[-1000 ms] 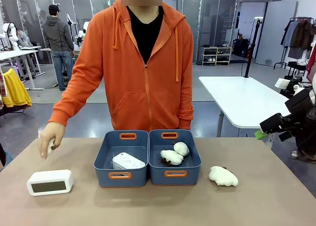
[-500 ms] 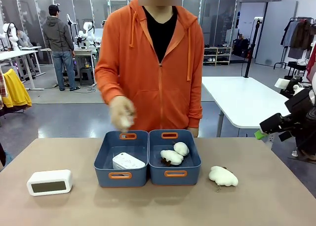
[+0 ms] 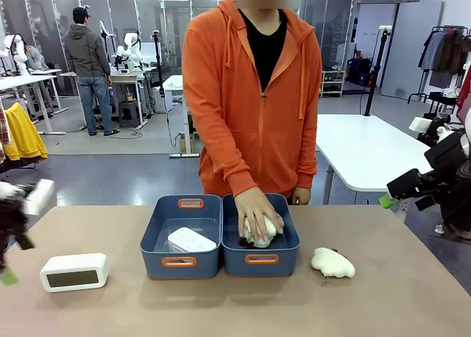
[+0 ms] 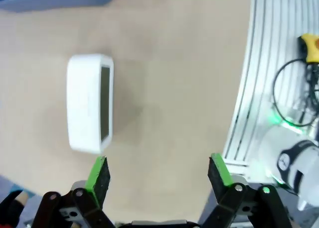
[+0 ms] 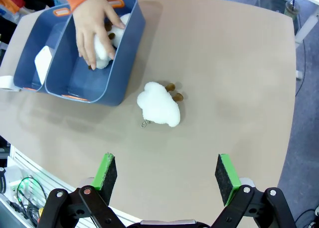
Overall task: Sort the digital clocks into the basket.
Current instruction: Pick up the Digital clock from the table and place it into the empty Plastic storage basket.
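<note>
One white digital clock [image 3: 73,271] stands on the table at the left, grey face toward me. Another digital clock [image 3: 191,240] lies in the left blue basket [image 3: 152,234]. My left gripper [image 4: 159,172] hangs open above the table, the standing clock [image 4: 89,103] ahead of its left finger and apart from it. In the front view the left arm [image 3: 15,215] is a blur at the left edge. My right gripper [image 5: 167,174] is open and empty, high over the table's right part. The right arm [image 3: 434,179] stays at the right edge.
A second blue tub [image 3: 283,241] touches the basket on its right; the person's hand [image 3: 255,212] rests on cream plush toys inside it. Another plush toy [image 3: 333,263] lies on the table right of the tubs. Bare tabletop runs along the front.
The person's hand swept from the table's left side across to the right tub and onto the plush toys. My left arm came into the front view at the left edge.
</note>
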{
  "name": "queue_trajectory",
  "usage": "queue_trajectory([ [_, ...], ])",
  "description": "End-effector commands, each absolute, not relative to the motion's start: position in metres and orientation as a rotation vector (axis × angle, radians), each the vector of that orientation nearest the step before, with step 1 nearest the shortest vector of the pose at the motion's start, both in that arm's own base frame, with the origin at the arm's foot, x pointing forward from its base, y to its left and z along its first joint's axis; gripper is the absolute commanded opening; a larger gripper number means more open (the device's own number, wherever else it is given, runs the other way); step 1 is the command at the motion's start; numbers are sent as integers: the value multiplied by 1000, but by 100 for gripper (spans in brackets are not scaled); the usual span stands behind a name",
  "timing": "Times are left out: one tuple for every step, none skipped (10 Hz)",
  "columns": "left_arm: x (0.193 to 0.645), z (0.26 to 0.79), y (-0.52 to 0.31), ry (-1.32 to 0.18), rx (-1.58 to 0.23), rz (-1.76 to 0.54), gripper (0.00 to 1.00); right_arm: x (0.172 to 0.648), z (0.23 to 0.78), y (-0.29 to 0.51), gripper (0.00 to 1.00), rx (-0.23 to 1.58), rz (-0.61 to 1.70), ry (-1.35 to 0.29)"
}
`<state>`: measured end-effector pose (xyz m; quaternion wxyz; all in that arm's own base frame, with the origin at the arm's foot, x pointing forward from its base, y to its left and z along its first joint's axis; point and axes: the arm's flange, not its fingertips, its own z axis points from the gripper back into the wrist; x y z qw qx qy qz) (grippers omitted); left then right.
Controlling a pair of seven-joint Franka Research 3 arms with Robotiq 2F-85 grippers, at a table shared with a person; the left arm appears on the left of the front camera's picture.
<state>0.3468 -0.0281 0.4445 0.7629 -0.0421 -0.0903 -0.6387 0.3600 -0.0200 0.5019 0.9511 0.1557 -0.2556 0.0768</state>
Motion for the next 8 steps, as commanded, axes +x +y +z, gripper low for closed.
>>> queue_trajectory([
  [383,442,-39,-184,-89,-1375,100,361,501,-19,100,309,144,-516],
  [390,440,-45,-176,-77,-1384,100,361,501,-19,100,309,144,-516],
  [400,436,-49,-158,-81,-1403,100,361,501,-19,100,309,144,-516],
  [418,423,-53,-150,-82,-1403,100,361,501,-19,100,309,144,-516],
  [432,412,-56,-162,-100,-1407,100,361,501,-19,100,309,144,-516],
  [444,405,-57,-172,-110,-1416,100,361,501,-19,100,309,144,-516],
  [453,397,-56,-172,-113,-1407,100,361,501,-19,100,309,144,-516],
  [462,387,-57,-181,-94,-1402,100,361,501,-19,100,309,144,-516],
])
